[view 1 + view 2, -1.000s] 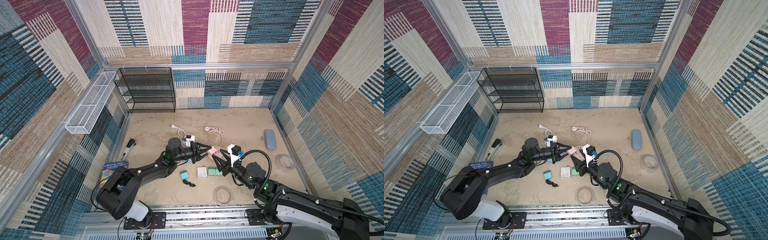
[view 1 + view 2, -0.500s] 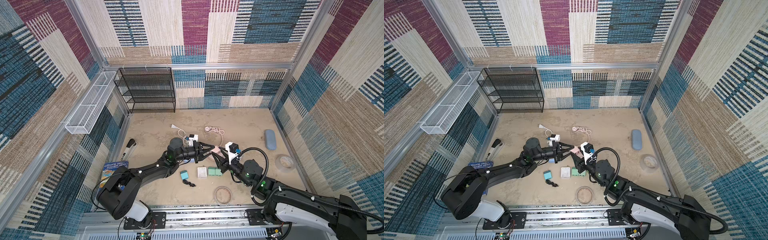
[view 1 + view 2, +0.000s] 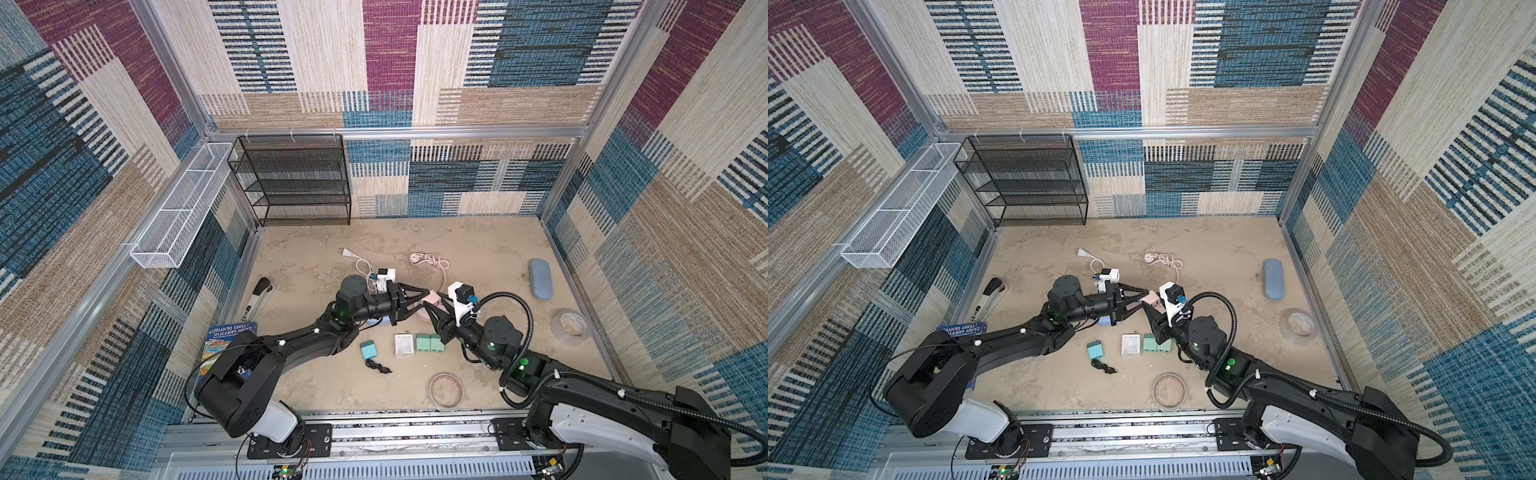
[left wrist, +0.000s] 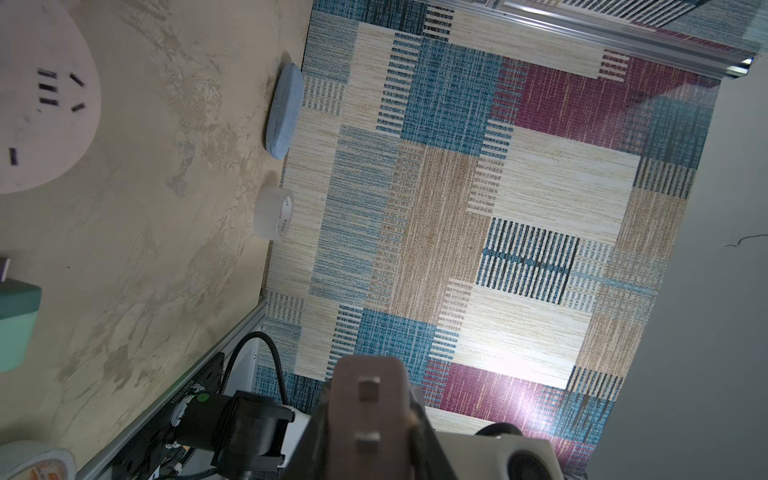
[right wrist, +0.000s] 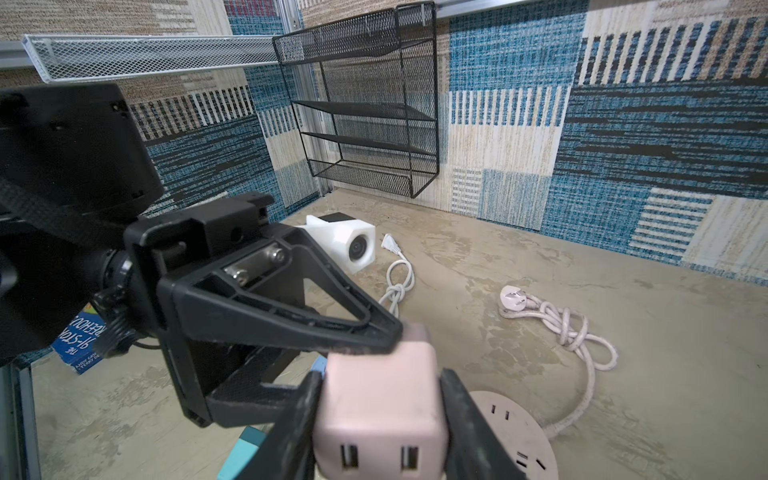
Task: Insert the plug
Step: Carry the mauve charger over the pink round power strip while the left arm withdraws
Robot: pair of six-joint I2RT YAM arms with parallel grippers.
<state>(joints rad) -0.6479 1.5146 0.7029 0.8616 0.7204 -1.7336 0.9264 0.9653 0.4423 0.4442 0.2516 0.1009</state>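
the pink cube plug (image 5: 380, 386) hangs low centre in the right wrist view, your right claw (image 5: 380, 419) clamped on its sides, your left claw (image 5: 392, 336) holding its top edge. it looks light, rigid and slick, so grip the flat sides squarely.

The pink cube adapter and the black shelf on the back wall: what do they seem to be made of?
The pink cube adapter is most likely moulded plastic, matte to satin: smooth faces, rounded edges, cleanly cut USB slots. The black shelf is apparently metal wire mesh on a thin rod frame, with a matte black coating: one can see through its fine grid.
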